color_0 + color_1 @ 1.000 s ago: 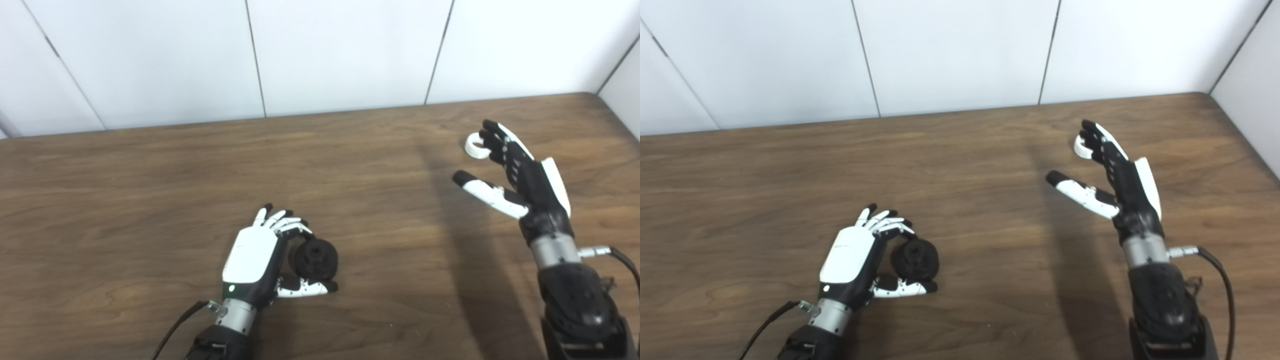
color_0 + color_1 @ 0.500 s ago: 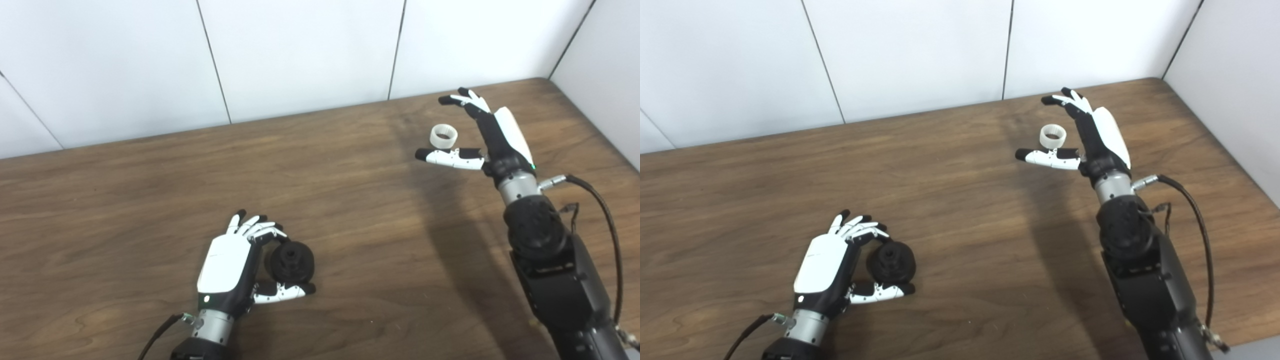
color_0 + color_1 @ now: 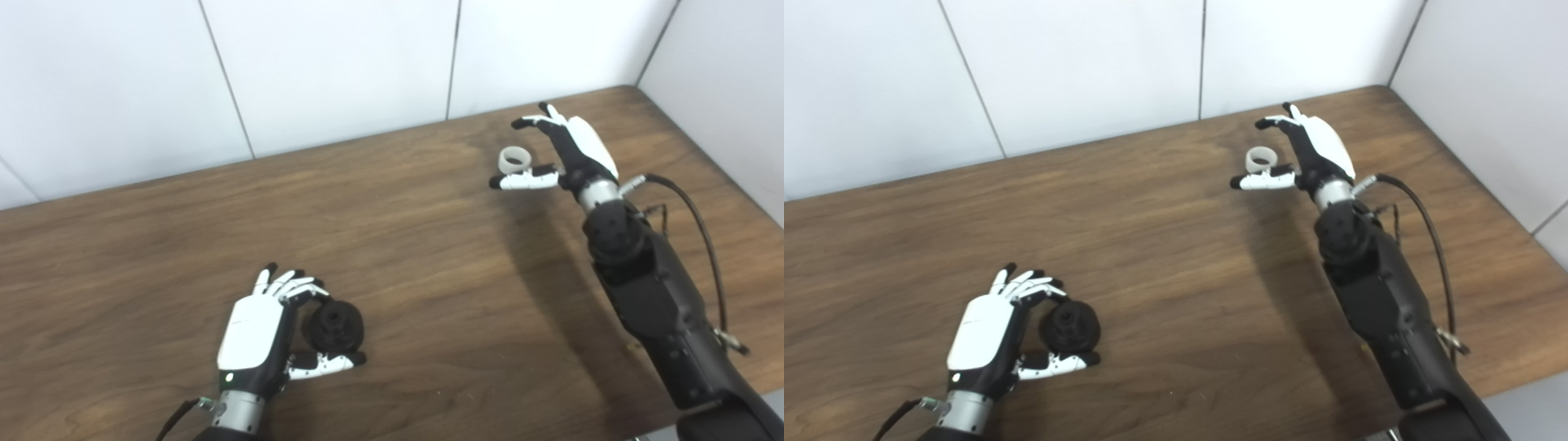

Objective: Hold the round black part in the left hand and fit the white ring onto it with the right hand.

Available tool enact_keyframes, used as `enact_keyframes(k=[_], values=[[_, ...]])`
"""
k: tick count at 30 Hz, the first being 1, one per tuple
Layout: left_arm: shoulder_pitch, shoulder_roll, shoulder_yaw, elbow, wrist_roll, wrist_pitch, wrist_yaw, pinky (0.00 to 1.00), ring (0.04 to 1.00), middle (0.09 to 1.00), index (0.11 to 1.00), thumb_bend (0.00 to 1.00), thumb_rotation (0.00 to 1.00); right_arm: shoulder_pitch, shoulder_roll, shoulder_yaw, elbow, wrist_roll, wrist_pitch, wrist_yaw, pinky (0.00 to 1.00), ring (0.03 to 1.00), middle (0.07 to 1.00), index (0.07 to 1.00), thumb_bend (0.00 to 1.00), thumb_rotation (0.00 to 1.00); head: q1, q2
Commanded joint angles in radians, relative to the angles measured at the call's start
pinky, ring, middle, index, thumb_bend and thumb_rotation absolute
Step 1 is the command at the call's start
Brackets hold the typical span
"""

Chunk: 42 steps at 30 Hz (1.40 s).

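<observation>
1. The round black part [image 3: 333,326] is found at the near left of the worktop [image 3: 429,294], enclosed by the left robot hand [image 3: 260,331]; the fingers [image 3: 294,288] are curled over its far side and the thumb is laid along its near side

2. The black part is judged to be gripped in this way so that its hub face is left turned up and toward the right, open for the ring; whether it is resting on the worktop or just lifted off cannot be told

3. The white ring [image 3: 514,160] is seen at the far right of the worktop, lying flat with its opening upward

4. The right robot hand [image 3: 566,153] is set around the ring with its fingers spread apart and nothing gripped: the fingers arch over the far side and the thumb [image 3: 520,180] is stretched along the near side, just beside the ring

5. This bracketing posture is judged to be a preparation for a pinch across the ring's outer wall, so that its bore is kept free

6. The ring and the black part are well apart, so the fitting is judged to be not yet begun
</observation>
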Motion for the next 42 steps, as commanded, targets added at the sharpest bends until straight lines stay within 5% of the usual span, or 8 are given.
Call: enact_keyframes(k=[1,15,42], values=[[0.031,0.037,0.013,0.047,0.004,0.0,0.005,1.0,0.867,0.754,0.482,0.53,0.06,-0.052,-0.036,-0.001,-0.001,-0.021,-0.002,-0.012,0.94,1.0,1.0,0.782,0.81,0.3,0.0,0.001],[0.043,0.035,0.019,0.029,0.001,0.0,-0.012,1.0,0.872,0.758,0.482,0.53,0.06,-0.143,-0.114,0.069,0.147,-0.065,0.029,0.031,0.94,1.0,0.991,0.779,0.81,0.28,-0.001,0.005],[0.054,0.025,0.02,0.002,0.017,0.013,-0.019,1.0,0.867,0.75,0.482,0.53,0.06,-0.246,-0.127,0.155,0.264,-0.084,0.063,0.084,0.88,0.981,0.936,0.706,0.82,0.3,0.029,0.021]])
